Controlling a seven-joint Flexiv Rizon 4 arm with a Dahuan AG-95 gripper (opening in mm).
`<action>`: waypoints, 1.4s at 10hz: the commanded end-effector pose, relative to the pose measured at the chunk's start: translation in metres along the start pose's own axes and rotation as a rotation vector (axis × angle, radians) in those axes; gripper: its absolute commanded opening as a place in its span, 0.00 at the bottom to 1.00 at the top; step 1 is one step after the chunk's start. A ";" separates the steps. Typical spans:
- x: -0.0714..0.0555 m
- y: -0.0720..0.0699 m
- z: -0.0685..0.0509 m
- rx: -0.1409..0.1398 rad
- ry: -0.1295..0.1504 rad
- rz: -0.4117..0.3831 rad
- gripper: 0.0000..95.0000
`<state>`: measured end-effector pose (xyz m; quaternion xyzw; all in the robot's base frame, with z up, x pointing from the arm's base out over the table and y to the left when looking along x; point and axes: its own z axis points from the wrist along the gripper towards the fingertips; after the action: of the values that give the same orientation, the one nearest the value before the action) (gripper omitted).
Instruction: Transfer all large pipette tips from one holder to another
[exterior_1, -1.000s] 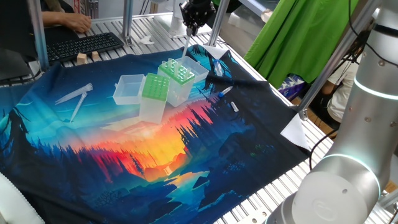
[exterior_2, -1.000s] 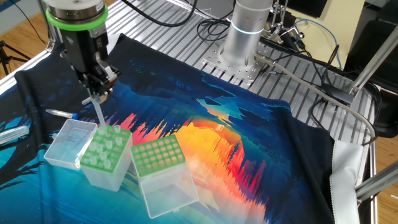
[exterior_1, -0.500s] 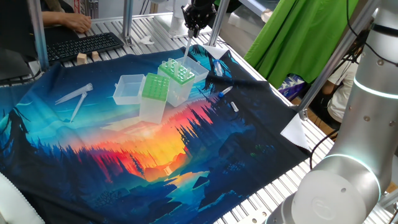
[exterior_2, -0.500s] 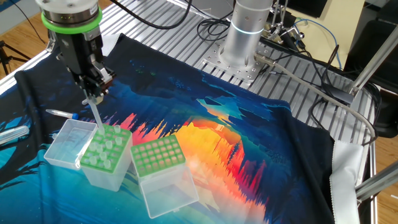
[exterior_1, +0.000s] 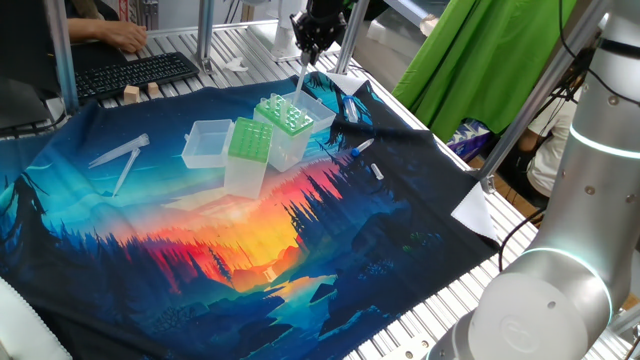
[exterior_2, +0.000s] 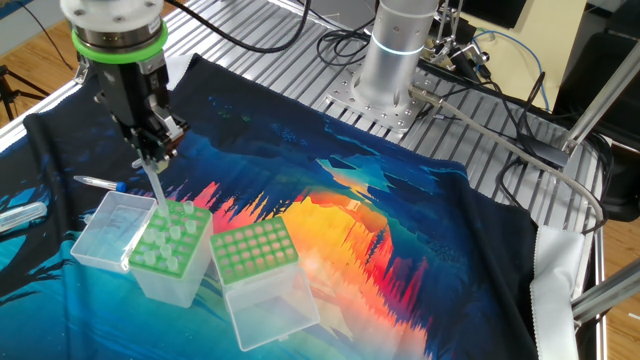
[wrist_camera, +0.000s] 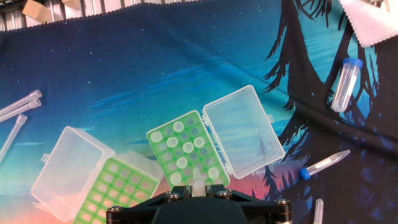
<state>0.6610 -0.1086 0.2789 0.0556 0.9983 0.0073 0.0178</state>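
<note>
Large pipette tip, clear and tapered, hangs upright from the end effector at upper left, jaws narrowly parted and clamped on its top; its point sits just above the light-green holder left of centre. Beside it stands the dotted-grid holder. No legible writing.

I see a printed forest-sunset cloth covering the slatted metal table, a black keyboard with two wooden blocks at its near edge on the far left, a green drape far right, and a blue-capped tube lying on the cloth.
</note>
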 end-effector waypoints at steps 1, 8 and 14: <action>-0.001 0.002 0.003 0.002 0.000 0.002 0.00; -0.002 -0.002 0.009 0.001 -0.006 -0.004 0.00; 0.000 -0.003 0.006 -0.001 -0.006 0.003 0.00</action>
<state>0.6607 -0.1122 0.2724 0.0577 0.9981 0.0081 0.0200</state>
